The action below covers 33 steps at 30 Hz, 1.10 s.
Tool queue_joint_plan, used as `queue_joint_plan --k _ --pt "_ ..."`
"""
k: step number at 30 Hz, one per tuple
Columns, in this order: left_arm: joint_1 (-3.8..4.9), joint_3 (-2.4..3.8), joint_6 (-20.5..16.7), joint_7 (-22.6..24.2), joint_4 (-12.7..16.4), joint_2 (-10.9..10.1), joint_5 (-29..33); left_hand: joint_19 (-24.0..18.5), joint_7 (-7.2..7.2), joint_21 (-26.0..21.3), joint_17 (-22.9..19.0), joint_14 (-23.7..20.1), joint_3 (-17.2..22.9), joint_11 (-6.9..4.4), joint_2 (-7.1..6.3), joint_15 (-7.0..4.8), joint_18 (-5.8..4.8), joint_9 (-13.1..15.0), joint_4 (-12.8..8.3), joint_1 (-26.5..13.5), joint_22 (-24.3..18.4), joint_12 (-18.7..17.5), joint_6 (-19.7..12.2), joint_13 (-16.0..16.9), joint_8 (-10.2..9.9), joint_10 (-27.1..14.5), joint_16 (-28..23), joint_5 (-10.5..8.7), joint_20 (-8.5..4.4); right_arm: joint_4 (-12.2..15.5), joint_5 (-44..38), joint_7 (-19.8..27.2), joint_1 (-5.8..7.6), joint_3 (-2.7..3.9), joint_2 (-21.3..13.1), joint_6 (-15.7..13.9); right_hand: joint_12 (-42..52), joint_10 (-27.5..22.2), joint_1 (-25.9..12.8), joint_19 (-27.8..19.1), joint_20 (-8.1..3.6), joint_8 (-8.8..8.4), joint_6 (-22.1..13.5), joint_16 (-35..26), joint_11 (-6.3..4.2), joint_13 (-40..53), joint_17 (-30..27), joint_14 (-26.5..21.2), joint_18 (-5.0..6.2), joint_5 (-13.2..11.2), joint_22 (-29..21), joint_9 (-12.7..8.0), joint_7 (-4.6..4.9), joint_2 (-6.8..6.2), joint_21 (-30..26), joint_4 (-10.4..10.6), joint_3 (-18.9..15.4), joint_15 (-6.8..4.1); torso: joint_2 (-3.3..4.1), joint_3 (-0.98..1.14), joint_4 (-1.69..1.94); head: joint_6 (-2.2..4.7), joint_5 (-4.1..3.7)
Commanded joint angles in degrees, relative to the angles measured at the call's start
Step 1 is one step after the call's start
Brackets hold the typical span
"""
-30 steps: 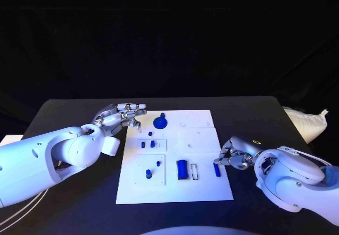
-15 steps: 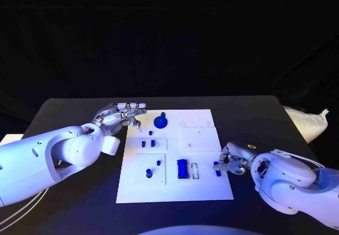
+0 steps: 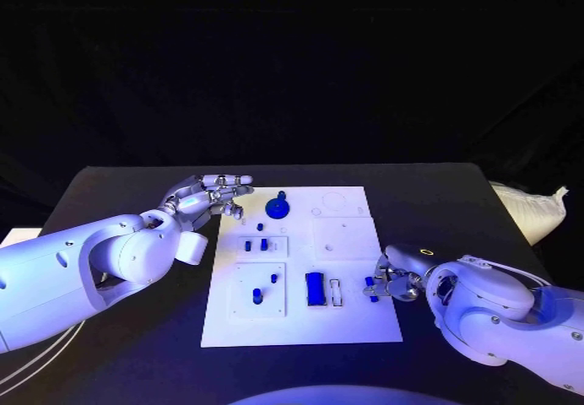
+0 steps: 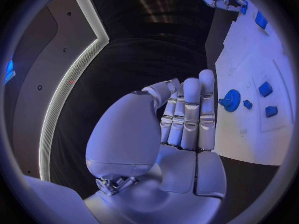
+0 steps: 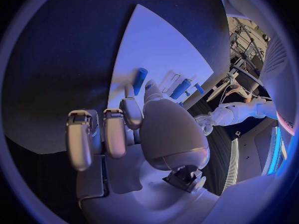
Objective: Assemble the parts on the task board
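The white task board (image 3: 347, 325) lies mid-table. On it are a blue gear (image 3: 278, 207), a blue block (image 3: 314, 289), small blue pieces (image 3: 255, 246) and a blue peg (image 3: 371, 288) near its right edge. My right hand (image 3: 397, 278) sits at that edge with fingers curled. In the right wrist view the peg (image 5: 140, 79) has its near end between thumb and a fingertip (image 5: 129, 93). My left hand (image 3: 207, 199) hovers beside the board's far left corner, fingers straight, holding nothing. The left wrist view shows the gear (image 4: 232, 100) just past those fingers (image 4: 190, 114).
A white bag (image 3: 529, 213) lies off the table's right side. Black table (image 3: 134, 194) surrounds the board. My left forearm (image 3: 85, 270) covers the table's left part. Recessed white slots (image 3: 335, 293) sit beside the blue block.
My right hand has slid left and toward me along the board's right edge and closed in on the blue peg. The left hand has stayed put.
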Motion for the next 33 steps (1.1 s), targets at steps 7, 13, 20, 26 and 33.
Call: queue_joint_plan --k 7,13,20,26,33 --pt "-0.03 0.02 1.1 0.3 0.1 0.0 -0.1 -0.4 0.09 0.2 -0.1 -0.3 -0.1 -0.08 0.15 -0.29 0.66 0.0 -0.2 -0.5 0.1 0.2 -0.5 -0.1 0.3 -0.4 0.1 0.29 0.13 -1.3 -9.1 -4.1 -0.97 -0.38 2.2 7.1 -0.7 0.2 5.3 2.9 0.06 -0.86 1.2 0.3 -0.54 0.1 2.4 3.7 -0.96 -3.3 11.5 -0.6 -0.18 -0.10 0.2 -3.0 1.5 -0.29 0.01 0.04 -0.04 -0.16 0.25" --pt "-0.03 0.01 1.1 0.3 0.1 0.0 -0.1 -0.4 0.09 0.2 -0.1 -0.3 -0.1 -0.08 0.15 -0.29 0.66 0.0 -0.2 -0.5 0.1 0.2 -0.5 -0.1 0.3 -0.4 0.1 0.29 0.13 -1.8 -12.6 -4.2 -1.68 -0.42 3.1 9.7 -1.2 0.1 7.7 2.9 -0.05 -1.20 1.8 0.6 -0.63 0.0 2.9 3.7 -0.99 -5.5 11.5 -0.8 -0.26 0.35 0.2 -4.7 3.2 -0.35 -0.04 -0.01 -0.07 -0.29 0.32" --pt "-0.03 0.01 1.1 0.3 0.1 0.0 -0.1 -0.5 -0.02 0.1 -0.2 -0.3 -0.1 -0.17 0.29 -0.33 0.68 0.0 -0.3 -0.5 0.1 0.5 -0.3 0.0 0.5 -0.4 0.2 0.30 0.14 -2.0 -13.7 -4.2 -1.96 -0.43 3.7 10.5 -1.9 -0.1 8.4 2.9 -0.08 -1.62 2.1 0.7 -0.69 -0.4 3.1 3.8 -0.99 -5.3 11.6 -1.0 -0.30 0.61 0.2 -5.3 4.1 -0.38 -0.05 0.00 -0.05 -0.34 0.35" --pt "-0.03 0.00 1.1 0.3 0.1 0.0 -0.1 -0.5 0.00 0.1 -0.2 -0.4 -0.1 -0.16 0.24 -0.33 0.69 0.0 -0.4 -0.5 0.1 0.5 -0.4 -0.1 0.5 -0.4 0.2 0.30 0.13 -2.1 -13.7 -4.3 -2.02 -0.44 3.7 8.8 -2.1 -0.2 10.0 3.0 -0.20 -2.37 2.6 0.7 -0.83 -0.4 3.2 3.8 -1.01 -2.5 11.6 -1.3 -0.37 2.08 0.3 -6.4 6.9 -0.53 -0.04 -0.02 -0.04 -0.30 0.33" --pt "-0.04 0.00 1.1 0.3 0.1 -0.1 -0.1 -0.5 0.01 0.1 -0.2 -0.4 -0.1 -0.15 0.24 -0.33 0.69 0.0 -0.4 -0.5 0.1 0.5 -0.4 -0.1 0.5 -0.5 0.2 0.30 0.13 -1.4 -10.5 -4.1 -2.05 -0.42 3.5 2.8 -2.3 -0.2 10.8 3.0 -0.24 -2.98 2.9 0.7 -0.73 -0.5 3.3 3.8 -1.04 -0.4 11.7 -1.3 -0.23 2.52 0.3 -8.1 11.1 -0.46 -0.01 0.05 -0.04 -0.28 0.40"
